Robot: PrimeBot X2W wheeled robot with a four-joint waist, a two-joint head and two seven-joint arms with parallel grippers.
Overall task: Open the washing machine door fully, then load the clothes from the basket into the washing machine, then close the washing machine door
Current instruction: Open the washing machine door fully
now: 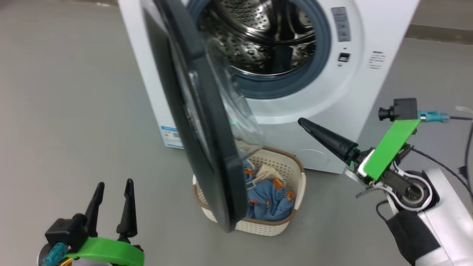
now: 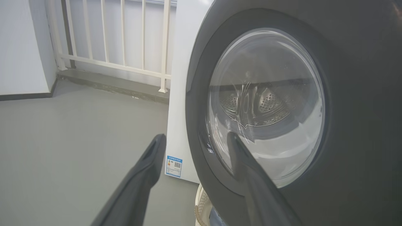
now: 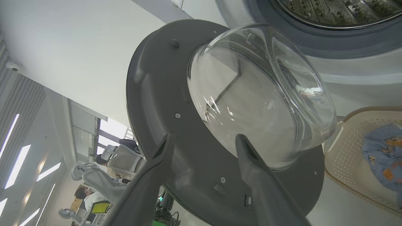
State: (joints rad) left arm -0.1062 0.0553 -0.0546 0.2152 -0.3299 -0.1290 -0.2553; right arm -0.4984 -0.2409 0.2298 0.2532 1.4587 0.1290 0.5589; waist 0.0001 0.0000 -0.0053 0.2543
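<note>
Just ahead of my right hand [image 3: 204, 139], along its fingers, stands the washing machine door [image 1: 207, 147]. It turns its inner face and the bulging glass bowl toward this hand. The door is about half open, I judge. It stands upright, with its flat side running out from the washing machine [image 1: 332, 103] toward me, and its lower edge hangs above the basket [image 1: 300, 173]. The basket, with the clothes [image 1: 269, 199] in it, lies below this hand and a little to the door's side. The right hand has its two fingers spread wide and holds nothing. It is near the door but I see no contact. My left hand [image 1: 114, 183] is on the other side of the door, facing the black outer face. It is also wide open and empty, and farther from the door. To open the door fully, I think the door must swing away from the right hand, so this hand is better placed to push it.
</note>
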